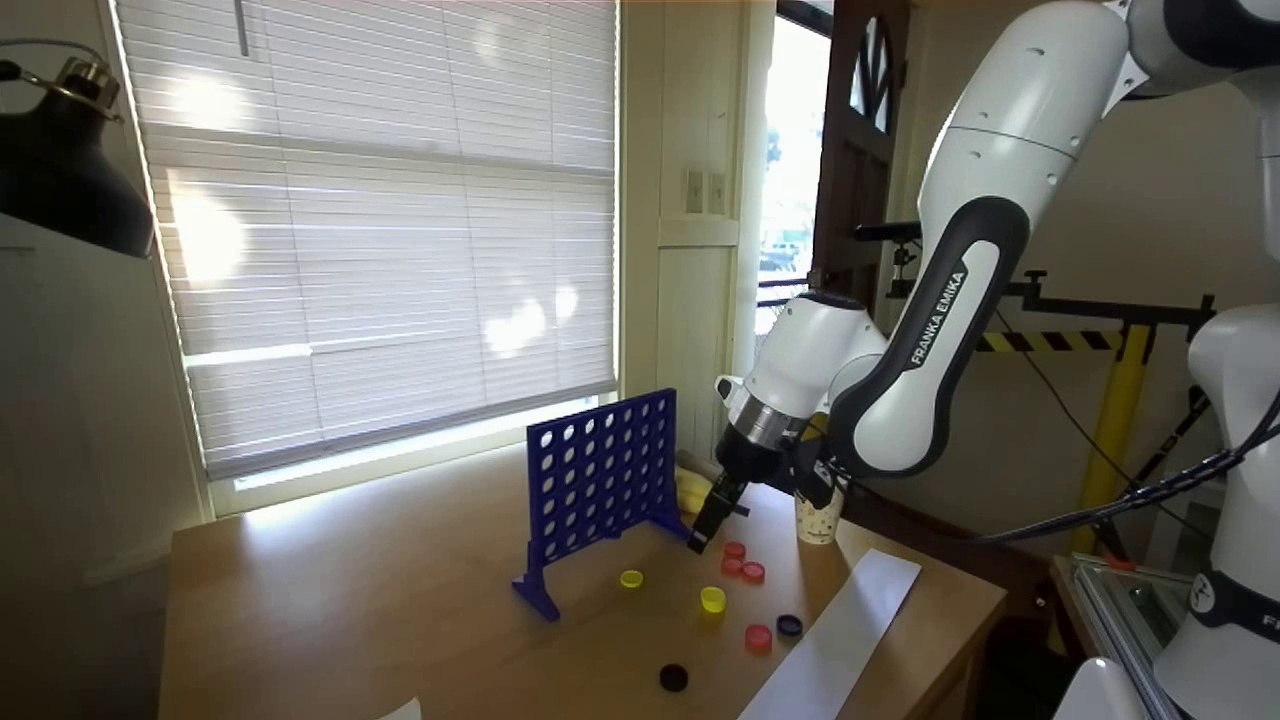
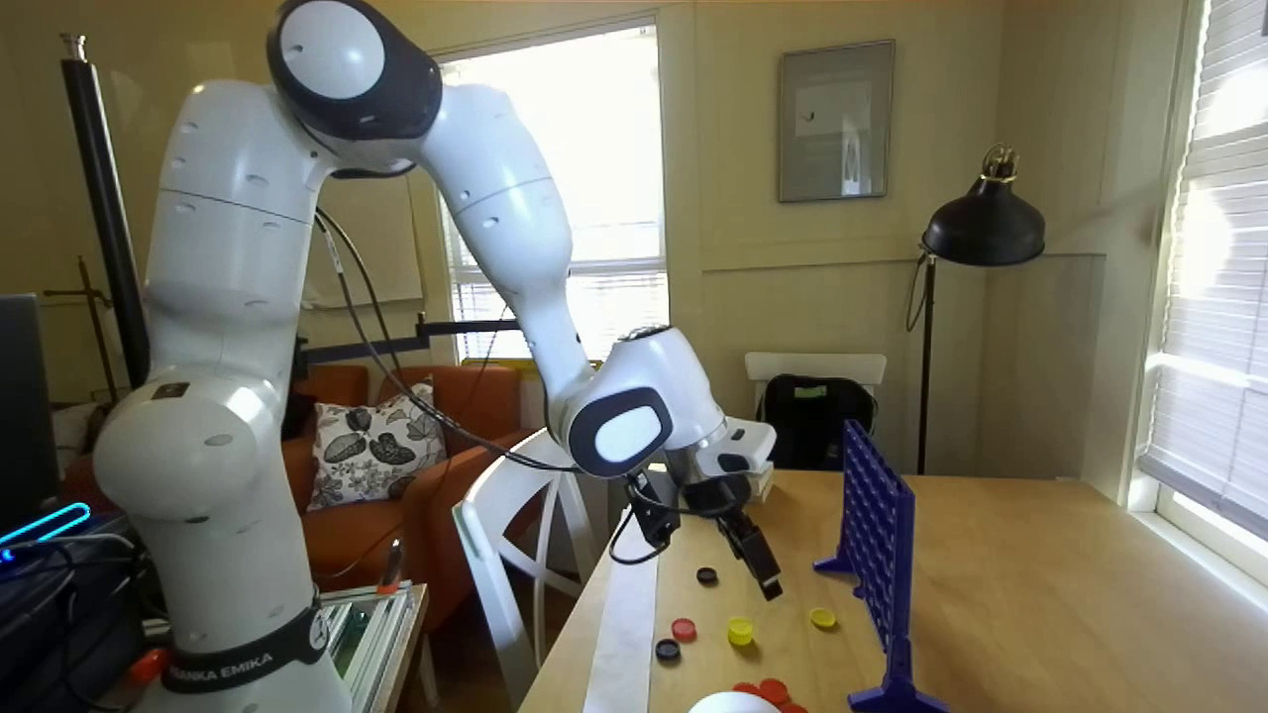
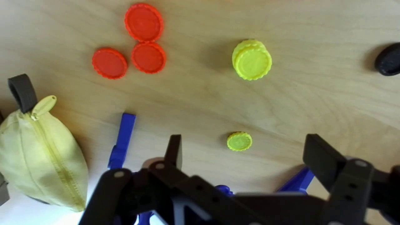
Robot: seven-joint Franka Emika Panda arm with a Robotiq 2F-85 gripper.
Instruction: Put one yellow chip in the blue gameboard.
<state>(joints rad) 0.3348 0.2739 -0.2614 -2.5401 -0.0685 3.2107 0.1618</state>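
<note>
Hanging above the pale wooden bench (image 1: pixel 400 590), the black two-fingered claw (image 3: pixel 245 148) has its fingers (image 3: pixel 322 157) spread wide, nothing held. In the wrist view a lone round yellow plastic chip (image 3: pixel 239 141), scalloped at the rim, shows in the gap between the fingertips but lower down, flat on the bench, dished face up. Both exterior views put it on the claw's side of the upright blue plastic gameboard (image 1: pixel 600 470), apart from it. Second candidate near: a short stack of yellow plastic chips (image 3: pixel 252 61), edges not quite aligned.

Handling, my guess: very light, stiff, hard to damage. Faces likely slick; scalloped rim should give bite. Little height, so bring fingertips almost to the wood and pinch rim to rim across the middle. Too high and it slips under; off-centre, it may skid or flip. Light squeeze enough. The stack stands taller, but two could come up together. Gameboard probably light for its size and tippable if nudged. Slots along its top edge: cannot make out.
</note>
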